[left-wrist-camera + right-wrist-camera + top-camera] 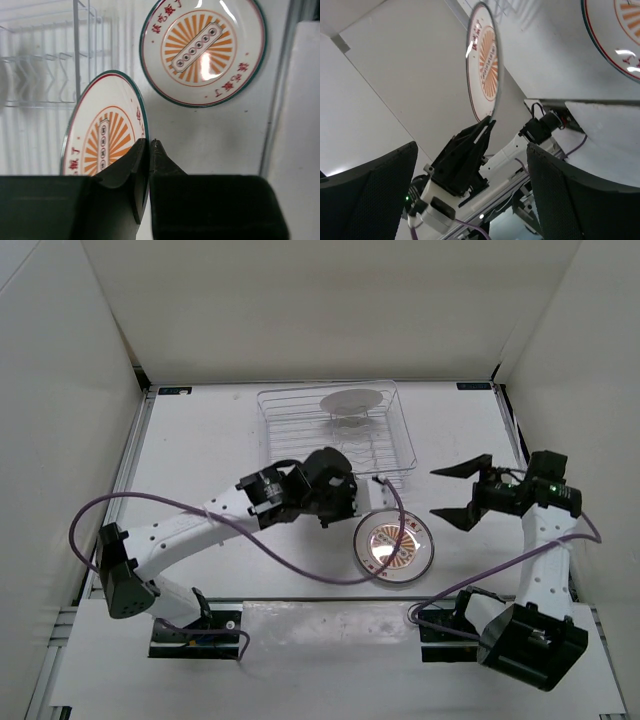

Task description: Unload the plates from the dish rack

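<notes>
Three plates: two have orange sunburst centres, one is pale.
Rack (300, 425): a wire basket at 12 o'clock on the tabletop (200, 450).
Pale plate (352, 400): inside the rack, propped among the tines toward its 12 o'clock side.
Flat plate (393, 547): lies sunburst face up on the tabletop, outside the rack, near its 5 o'clock corner but not touching it.
Held plate (102, 135): the second sunburst plate, stood on edge. It is off the rack's 6 o'clock side, at about 10 o'clock from the flat plate.
Left gripper (150, 145): jaws almost closed, pinching the held plate's rim with one finger on each face.
Right gripper (433, 491): at about 1 o'clock from the flat plate and pointing toward 9 o'clock. Its jaws are spread wide with nothing between them.
</notes>
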Tool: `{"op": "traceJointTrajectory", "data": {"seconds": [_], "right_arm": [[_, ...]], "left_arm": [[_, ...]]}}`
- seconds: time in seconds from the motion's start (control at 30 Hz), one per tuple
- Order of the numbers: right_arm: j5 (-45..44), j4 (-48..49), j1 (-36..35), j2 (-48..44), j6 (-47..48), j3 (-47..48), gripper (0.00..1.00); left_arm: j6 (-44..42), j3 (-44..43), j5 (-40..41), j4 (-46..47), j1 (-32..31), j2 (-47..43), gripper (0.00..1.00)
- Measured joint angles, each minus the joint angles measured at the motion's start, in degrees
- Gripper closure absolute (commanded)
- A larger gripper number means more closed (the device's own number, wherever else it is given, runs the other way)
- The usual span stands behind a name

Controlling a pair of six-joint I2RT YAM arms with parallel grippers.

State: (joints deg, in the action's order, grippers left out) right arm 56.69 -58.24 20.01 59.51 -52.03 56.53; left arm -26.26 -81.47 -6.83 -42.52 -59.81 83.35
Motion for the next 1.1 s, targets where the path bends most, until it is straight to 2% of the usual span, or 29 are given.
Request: {"op": "traceJointTrajectory", "data": {"seconds": [0.17, 0.3, 0.57, 0.77, 0.83, 0.87, 0.97, 1.0, 1.07, 1.1], "right_arm": [[0.55, -2.36, -1.84, -4.94, 0.07, -8.81, 0.09], [1.03, -2.14, -3.76, -7.78, -0.09, -13.09, 0.09], [1.84, 0.59, -7.34, -12.41, -1.60, -21.62, 0.09], [2.08, 4.07, -9.33, -14.49, -4.22, -28.02, 0.09], [2.03, 5.14, -9.81, -14.51, -4.81, -28.28, 0.15], [2.05, 5.97, -10.03, -14.51, -5.09, -28.28, 0.23], [2.03, 8.17, -10.45, -14.47, -6.10, -28.35, 0.39], [2.10, 9.05, -10.47, -14.47, -6.36, -28.57, 0.52], [2.12, 10.45, -10.69, -14.56, -7.04, -29.46, 0.68], [2.12, 10.69, -10.71, -14.56, -7.17, -29.92, 0.90]], "left_arm": [[-5.97, 6.21, 15.21, 5.07, -10.25, -1.97, 1.00], [-8.15, 8.94, 21.92, 6.54, -16.83, -2.03, 1.00], [-10.54, 8.96, 28.87, 9.86, -24.68, -2.01, 1.00], [-12.44, 7.93, 29.99, 11.80, -27.56, 0.15, 1.00], [-12.96, 7.80, 29.92, 12.39, -28.15, 1.14, 1.00], [-13.20, 7.80, 29.77, 12.74, -28.37, 1.57, 1.00], [-13.35, 7.80, 29.09, 13.53, -28.89, 2.29, 1.00], [-13.33, 7.80, 28.63, 13.90, -29.05, 2.43, 1.00], [-13.14, 7.80, 27.87, 14.71, -29.38, 2.49, 1.00], [-12.96, 7.80, 27.58, 15.15, -29.57, 2.49, 1.00]]}}
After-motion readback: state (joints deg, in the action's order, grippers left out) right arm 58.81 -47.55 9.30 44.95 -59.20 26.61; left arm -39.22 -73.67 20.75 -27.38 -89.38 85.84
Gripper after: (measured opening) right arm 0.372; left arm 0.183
